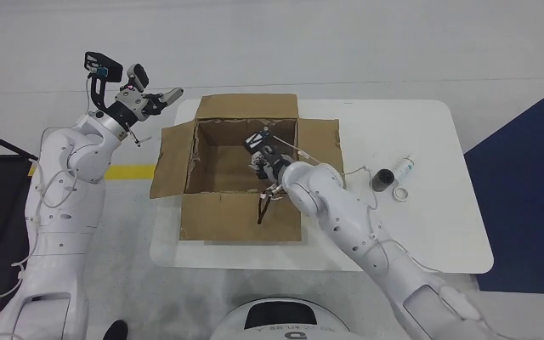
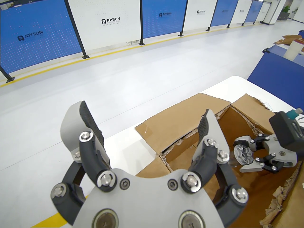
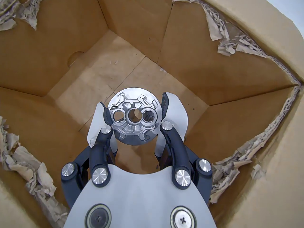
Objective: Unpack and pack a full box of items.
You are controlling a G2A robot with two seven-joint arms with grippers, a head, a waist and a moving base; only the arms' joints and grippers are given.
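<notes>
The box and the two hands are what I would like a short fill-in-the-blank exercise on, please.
1. The right hand is shut on a round disc made of ____.
2. The box stands on a table whose colour is ____.
3. The left hand holds nothing, and its fingers are ____.
Missing words: metal; white; open.

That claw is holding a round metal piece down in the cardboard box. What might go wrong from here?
The right gripper pinches the round grey metal disc only at its rim, so it might slip and drop. The open brown cardboard box has ragged torn edges close by; lifting out may snag them.
</notes>
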